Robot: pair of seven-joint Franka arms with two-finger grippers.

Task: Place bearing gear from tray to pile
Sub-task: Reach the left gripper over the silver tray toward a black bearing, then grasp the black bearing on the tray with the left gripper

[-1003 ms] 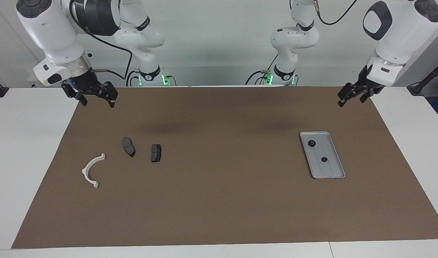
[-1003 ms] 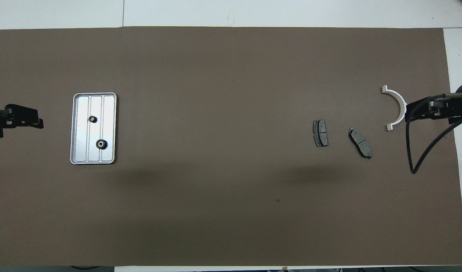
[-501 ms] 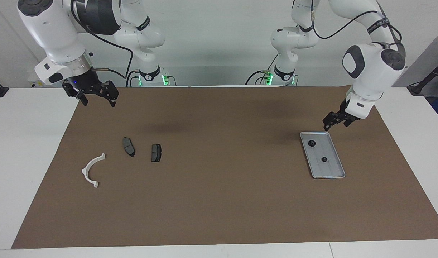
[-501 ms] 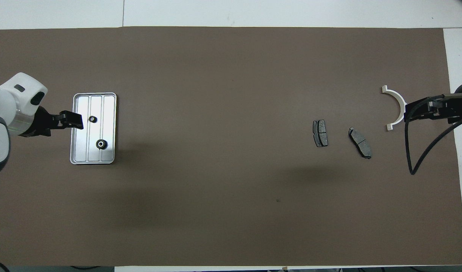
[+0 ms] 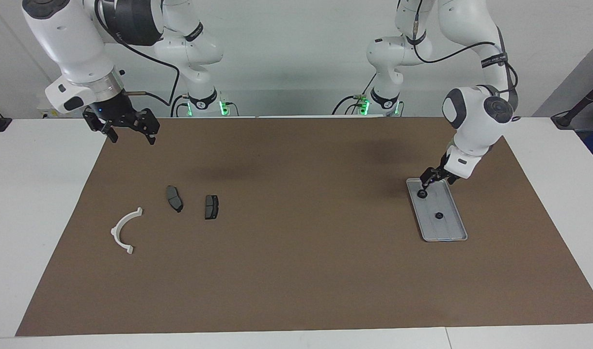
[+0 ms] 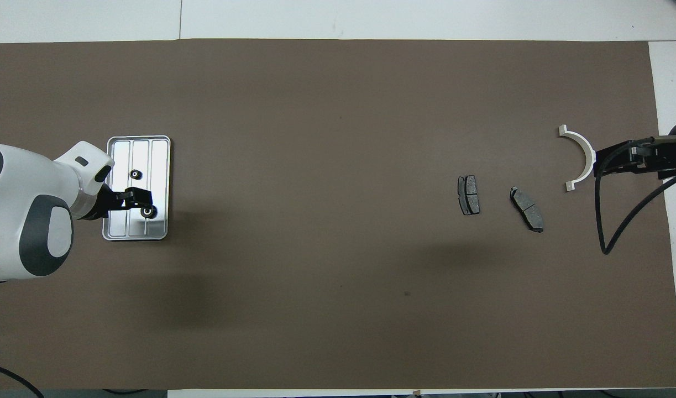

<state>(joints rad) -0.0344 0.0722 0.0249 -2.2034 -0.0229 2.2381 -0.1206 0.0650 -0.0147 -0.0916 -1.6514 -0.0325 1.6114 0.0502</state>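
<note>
The silver tray (image 5: 450, 229) (image 6: 160, 159) lies toward the left arm's end of the table, with two small black bearing gears in it. My left gripper (image 5: 428, 179) (image 6: 141, 199) hangs open just above the gear nearer to the robots (image 5: 422, 194) (image 6: 148, 211), without holding it. The other gear (image 5: 439, 215) (image 6: 134, 174) sits farther along the tray. The pile lies toward the right arm's end: a white curved bracket (image 5: 123, 230) (image 6: 585, 156) and two dark brake pads (image 5: 174, 198) (image 5: 211, 206). My right gripper (image 5: 132, 137) (image 6: 598, 167) waits open and empty, raised over the mat's edge.
A brown mat (image 5: 296, 271) covers most of the white table. The right arm's black cable (image 6: 619, 221) loops down beside the bracket. Wide bare mat separates the tray from the brake pads (image 6: 468, 194) (image 6: 527, 209).
My left arm has swung in from the table's end and come down over the tray, stopping above the nearer gear. The right arm has barely moved. Nothing on the table has shifted.
</note>
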